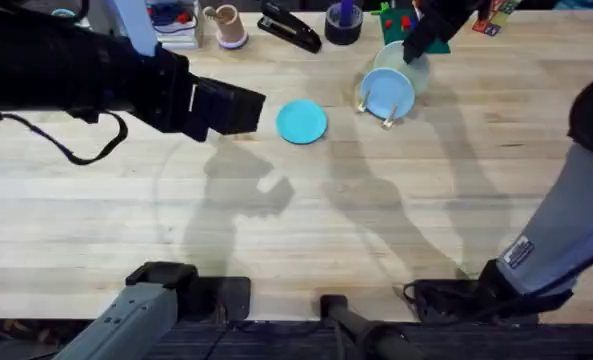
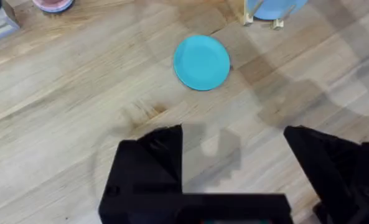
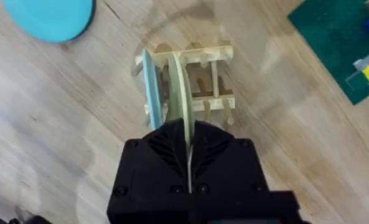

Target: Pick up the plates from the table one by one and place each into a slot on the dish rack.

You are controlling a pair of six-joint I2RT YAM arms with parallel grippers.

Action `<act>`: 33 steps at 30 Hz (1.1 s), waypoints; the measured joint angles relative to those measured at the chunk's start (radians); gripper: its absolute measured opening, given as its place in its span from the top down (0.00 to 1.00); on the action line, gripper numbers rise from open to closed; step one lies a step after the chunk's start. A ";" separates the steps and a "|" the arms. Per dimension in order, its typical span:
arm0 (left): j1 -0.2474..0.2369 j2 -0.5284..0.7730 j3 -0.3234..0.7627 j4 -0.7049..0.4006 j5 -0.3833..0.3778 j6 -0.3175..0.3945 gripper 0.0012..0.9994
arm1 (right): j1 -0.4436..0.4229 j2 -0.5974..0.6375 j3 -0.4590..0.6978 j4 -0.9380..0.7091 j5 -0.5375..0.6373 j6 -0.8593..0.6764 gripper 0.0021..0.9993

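Right gripper (image 3: 189, 146): clamped on the pale yellow plate (image 3: 179, 87), upright in the dish rack (image 3: 212, 81) near the table's (image 1: 276, 240) far edge.
Light blue plate (image 3: 150, 87): slotted alongside.
Turquoise plate (image 1: 302, 122): flat, mid-table.
Left gripper (image 2: 231, 155): fingers apart, holding nothing.

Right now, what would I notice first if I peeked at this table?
Probably the bright turquoise plate lying flat and alone on the pale table. Next, the right gripper pinching a pale yellow plate upright in the dish rack, beside a light blue plate already standing there. The left gripper hovers open nearby.
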 joint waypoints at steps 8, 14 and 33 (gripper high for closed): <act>0.000 0.000 0.000 0.000 0.000 0.000 0.00 | 0.005 0.010 0.000 0.003 -0.002 0.000 0.97; 0.000 0.000 0.000 0.000 0.000 0.000 0.00 | 0.005 0.010 0.000 0.003 -0.002 0.000 0.97; 0.000 0.000 0.000 0.000 0.000 0.000 0.00 | 0.005 0.009 0.000 0.002 -0.005 0.000 0.74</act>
